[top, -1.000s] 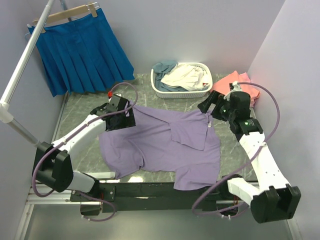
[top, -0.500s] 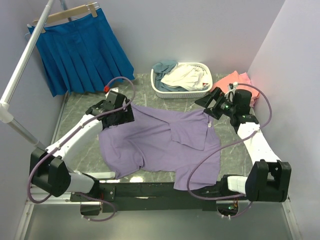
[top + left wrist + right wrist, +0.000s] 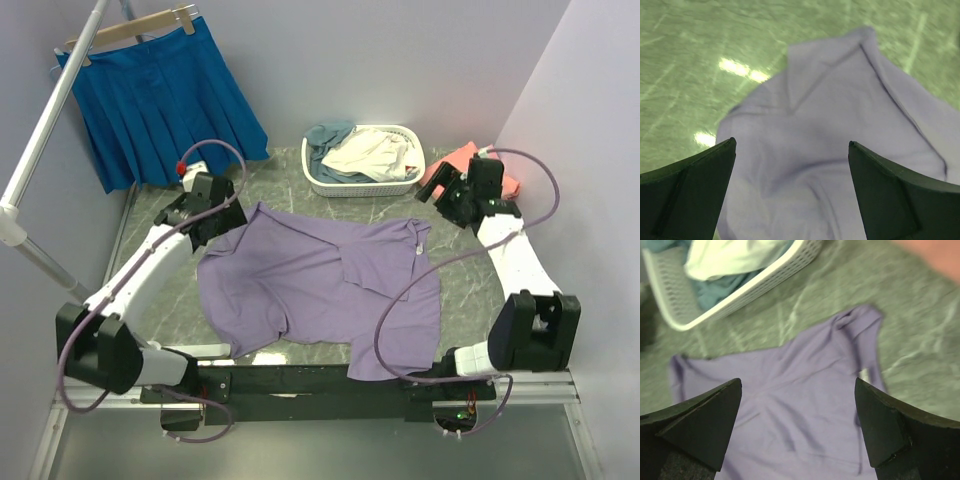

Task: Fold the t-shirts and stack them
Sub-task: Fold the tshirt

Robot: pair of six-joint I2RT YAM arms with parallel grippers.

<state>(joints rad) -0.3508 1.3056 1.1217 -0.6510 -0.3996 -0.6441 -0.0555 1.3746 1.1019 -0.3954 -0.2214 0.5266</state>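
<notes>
2 sets of jaws hang open over a lavender t-shirt (image 3: 320, 290) spread flat across the middle of the green marble bench (image 3: 285, 190).
The left jaws stand wide apart, gripping nothing, above the shirt's 10 o'clock corner. The right jaws, equally parted and bare, sit off its 2 o'clock corner, just beside the coral-pink t-shirts (image 3: 450, 158) piled at the bench's 2 o'clock edge. At 12 o'clock a white lattice basket (image 3: 360, 186) holds a cream-white t-shirt (image 3: 375, 150) and a grey-blue t-shirt (image 3: 328, 135). A bright blue pleated skirt (image 3: 160, 100) hangs from a wooden hanger (image 3: 130, 28) at 10 o'clock. The lavender shirt's 5 o'clock corner overlaps the bench's near edge.
</notes>
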